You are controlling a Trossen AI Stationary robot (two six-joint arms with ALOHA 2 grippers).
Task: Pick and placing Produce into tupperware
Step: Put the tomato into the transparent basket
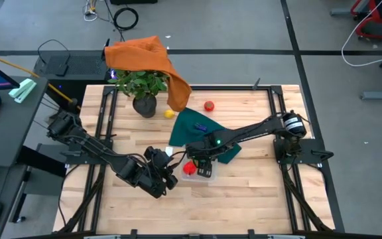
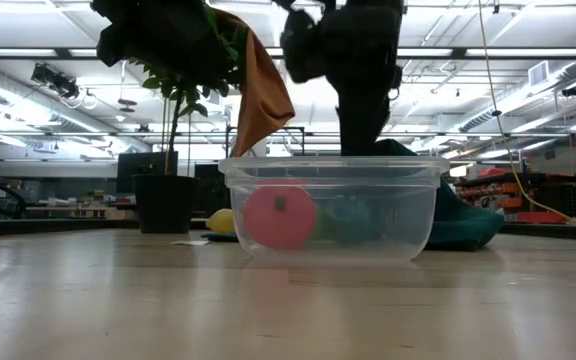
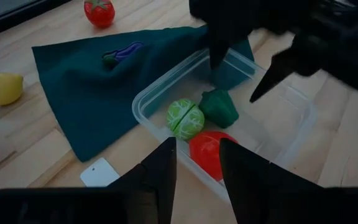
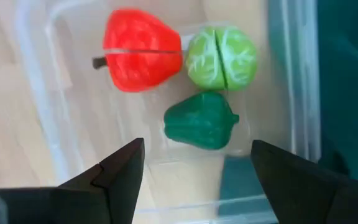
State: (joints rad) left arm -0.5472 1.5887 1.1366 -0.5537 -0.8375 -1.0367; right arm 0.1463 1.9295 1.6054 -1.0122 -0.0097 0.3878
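No writing shows on the tupperware [image 4: 294, 93] or produce [image 4: 143, 48].

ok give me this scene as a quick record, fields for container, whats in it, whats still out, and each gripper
container: clear tupperware, partly on the dark green cloth
inside: red piece, light green cabbage, dark green pepper
still out: tomato and lemon on the table, dark blue piece on the cloth
right gripper: open, above the container
left gripper: partly open, beside the container
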